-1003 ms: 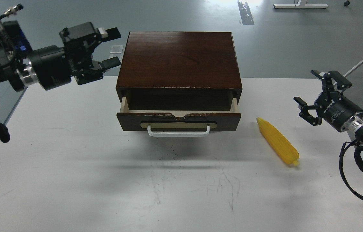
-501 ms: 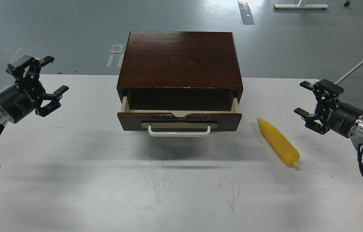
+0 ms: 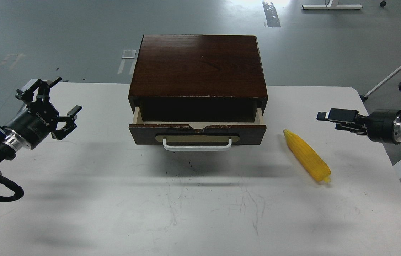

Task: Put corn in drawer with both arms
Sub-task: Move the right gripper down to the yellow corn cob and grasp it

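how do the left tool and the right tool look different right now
The left tool has its fingers spread wide, angled up toward the box. The right tool is seen side-on, level, pointing left above the corn, so its opening cannot be judged. Both hold nothing and hover over the table.

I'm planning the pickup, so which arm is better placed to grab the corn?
The right. Its gripper hangs over the table's right side near the corn, with nothing between them. The left gripper is off to the left of the drawer, at the table's left edge.
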`<action>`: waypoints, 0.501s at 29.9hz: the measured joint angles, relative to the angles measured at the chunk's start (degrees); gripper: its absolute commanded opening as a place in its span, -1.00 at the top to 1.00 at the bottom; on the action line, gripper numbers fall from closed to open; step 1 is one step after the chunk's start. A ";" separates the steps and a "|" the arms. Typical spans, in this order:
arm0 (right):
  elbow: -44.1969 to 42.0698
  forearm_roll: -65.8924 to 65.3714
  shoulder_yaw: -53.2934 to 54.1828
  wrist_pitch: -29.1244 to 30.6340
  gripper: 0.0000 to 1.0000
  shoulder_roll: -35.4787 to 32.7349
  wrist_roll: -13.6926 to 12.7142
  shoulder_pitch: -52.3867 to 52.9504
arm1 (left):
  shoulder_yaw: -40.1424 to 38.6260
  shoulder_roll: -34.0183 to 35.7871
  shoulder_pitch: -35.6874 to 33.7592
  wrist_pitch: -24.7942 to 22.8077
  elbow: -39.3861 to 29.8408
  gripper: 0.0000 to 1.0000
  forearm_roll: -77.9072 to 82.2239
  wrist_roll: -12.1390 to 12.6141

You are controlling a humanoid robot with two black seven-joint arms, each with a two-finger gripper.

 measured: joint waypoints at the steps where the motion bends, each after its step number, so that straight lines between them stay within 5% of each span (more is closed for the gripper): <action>1: -0.04 -2.40 -0.78 -0.47 -0.99 0.60 0.00 0.50 | -0.02 0.00 0.01 0.00 0.00 -0.98 0.00 0.00; 15: -2.33 -10.22 -15.67 -7.79 -0.84 8.27 0.01 4.20 | -0.07 0.23 0.02 0.00 0.01 -0.98 0.33 0.00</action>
